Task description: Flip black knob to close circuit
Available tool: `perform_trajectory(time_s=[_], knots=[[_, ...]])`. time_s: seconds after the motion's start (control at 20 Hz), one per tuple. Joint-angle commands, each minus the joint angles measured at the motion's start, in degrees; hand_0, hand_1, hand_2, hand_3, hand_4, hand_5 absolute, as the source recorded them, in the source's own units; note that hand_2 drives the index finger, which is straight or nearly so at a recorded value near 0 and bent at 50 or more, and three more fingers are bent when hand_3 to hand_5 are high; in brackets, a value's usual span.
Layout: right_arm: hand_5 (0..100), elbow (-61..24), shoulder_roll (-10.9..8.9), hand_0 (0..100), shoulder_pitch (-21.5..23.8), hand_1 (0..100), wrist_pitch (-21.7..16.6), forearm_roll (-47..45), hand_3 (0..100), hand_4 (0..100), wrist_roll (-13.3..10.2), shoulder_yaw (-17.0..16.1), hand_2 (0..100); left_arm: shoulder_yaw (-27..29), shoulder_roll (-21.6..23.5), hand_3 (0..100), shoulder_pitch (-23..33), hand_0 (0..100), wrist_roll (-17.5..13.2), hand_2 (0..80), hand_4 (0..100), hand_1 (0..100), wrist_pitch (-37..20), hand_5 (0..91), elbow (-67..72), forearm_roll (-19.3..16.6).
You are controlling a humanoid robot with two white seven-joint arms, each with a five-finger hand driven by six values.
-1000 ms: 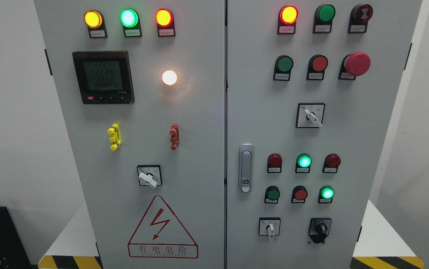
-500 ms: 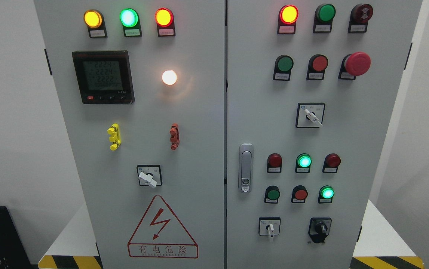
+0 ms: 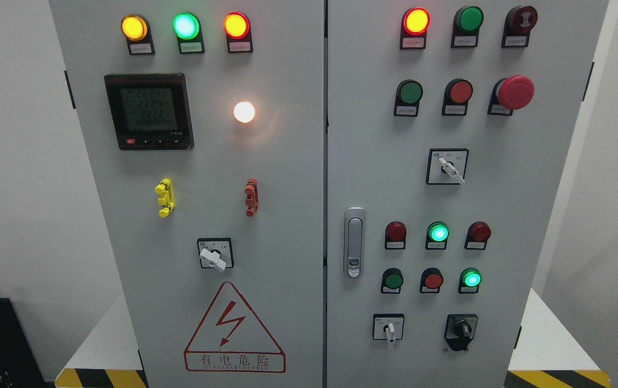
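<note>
Grey two-door control cabinet (image 3: 309,161), head view; neither robot hand shows, so their state cannot be told.

Black knob (image 3: 460,328) sits low on the right door, in the bottom row. Left of the knob: a white selector switch (image 3: 389,330). Just above it: a lit green button (image 3: 471,278), beside a red button (image 3: 433,280). Higher above the knob: a red mushroom stop (image 3: 514,92). Far left of the knob, on the other door: a triangular hazard sign (image 3: 233,331) and, higher, a digital meter (image 3: 148,111).
</note>
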Motion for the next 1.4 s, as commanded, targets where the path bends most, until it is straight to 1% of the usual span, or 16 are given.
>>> perform_trajectory(time_s=[0.0, 0.15, 0.2, 0.25, 0.3, 0.35, 0.4, 0.45, 0.5, 0.65, 0.75, 0.85, 0.95, 1.0, 1.25, 1.35], knots=[[14, -43.86, 1.34, 0, 0.21, 13, 1.66, -1.80, 27, 26, -0.51, 2.97, 12, 0.62, -0.05, 5, 0.00, 0, -0.01, 0.0, 3, 0, 0.02, 0.0, 0.00, 0.44], [19, -50.11, 1.69, 0, -0.49, 15, 1.74, -0.75, 34, 35, -0.95, 2.45, 16, 0.62, -0.05, 5, 0.00, 0, -0.01, 0.0, 3, 0, 0.02, 0.0, 0.00, 0.44], [24, -51.78, 1.78, 0, -0.67, 15, 1.66, 1.43, 43, 41, -1.03, 1.75, 21, 0.62, -0.05, 5, 0.00, 0, -0.01, 0.0, 3, 0, 0.02, 0.0, 0.00, 0.44], [38, -52.84, 1.61, 0, -0.67, 16, 1.48, 5.72, 55, 52, -1.21, 0.44, 29, 0.62, -0.05, 5, 0.00, 0, -0.01, 0.0, 3, 0, 0.02, 0.0, 0.00, 0.44], [45, -53.37, 1.52, 0, -0.76, 17, 0.87, 11.16, 58, 55, -1.73, -1.40, 32, 0.62, 0.04, 5, 0.00, 0, -0.01, 0.0, 3, 0, 0.02, 0.0, 0.00, 0.44], [63, -53.46, 1.43, 0, -0.85, 20, -0.27, 17.13, 70, 66, -2.17, -2.73, 42, 0.62, -0.05, 5, 0.00, 0, -0.01, 0.0, 3, 0, 0.02, 0.0, 0.00, 0.44], [64, -53.46, 1.43, 0, -1.29, 22, -2.71, 22.93, 75, 68, -2.35, -3.96, 48, 0.62, -0.05, 5, 0.00, 0, -0.01, 0.0, 3, 0, 0.02, 0.0, 0.00, 0.44], [65, -53.46, 1.43, 0, -1.55, 22, -5.00, 28.21, 76, 69, -2.35, -6.06, 48, 0.62, -0.05, 5, 0.00, 0, -0.01, 0.0, 3, 0, 0.02, 0.0, 0.00, 0.44], [68, -53.46, 1.43, 0, -1.99, 24, -6.76, 33.31, 79, 71, -2.35, -7.56, 53, 0.62, 0.04, 5, 0.00, 0, -0.01, 0.0, 3, 0, 0.02, 0.0, 0.00, 0.44], [78, -53.99, 0.91, 0, -5.23, 26, -8.28, 46.16, 88, 74, -3.84, -8.54, 66, 0.70, -0.05, 5, 0.00, 0, -0.01, 0.0, 3, 0, 0.02, 0.0, 0.00, 0.44], [80, -53.99, -1.02, 0, -9.88, 25, -7.05, 53.80, 92, 76, -3.76, -8.63, 71, 0.62, -0.05, 5, 0.00, 0, -0.01, 0.0, 3, 0, 0.02, 0.0, 0.00, 0.44], [82, -53.56, -3.30, 0, -14.89, 23, -1.98, 63.37, 99, 78, -2.71, -8.54, 79, 0.62, -0.05, 5, 0.00, 0, -0.01, 0.0, 3, 0, 0.02, 0.0, 0.00, 0.44], [84, -52.42, -5.15, 0, -18.41, 18, 2.87, 67.54, 100, 79, 0.70, -8.10, 83, 0.62, -0.05, 5, 0.00, 0, -0.01, 0.0, 3, 0, 0.02, 0.0, 0.00, 0.44], [84, -51.63, -5.16, 0, -19.30, 15, 3.93, 67.98, 100, 80, 1.77, -8.10, 84, 0.62, 0.04, 5, 0.00, 0, -0.01, 0.0, 3, 0, 0.02, 0.0, 0.00, 0.44], [84, -50.30, -6.65, 0, -20.98, 6, 6.74, 74.31, 100, 82, 2.30, -8.10, 86, 0.62, 0.04, 5, 0.00, 0, -0.01, 0.0, 3, 0, 0.02, 0.0, 0.00, 0.44], [85, -50.21, -6.74, 0, -21.85, 2, 8.42, 76.33, 100, 82, 3.53, -7.67, 87, 0.62, -0.05, 5, 0.00, 0, -0.01, 0.0, 3, 0, 0.02, 0.0, 0.00, 0.44]])
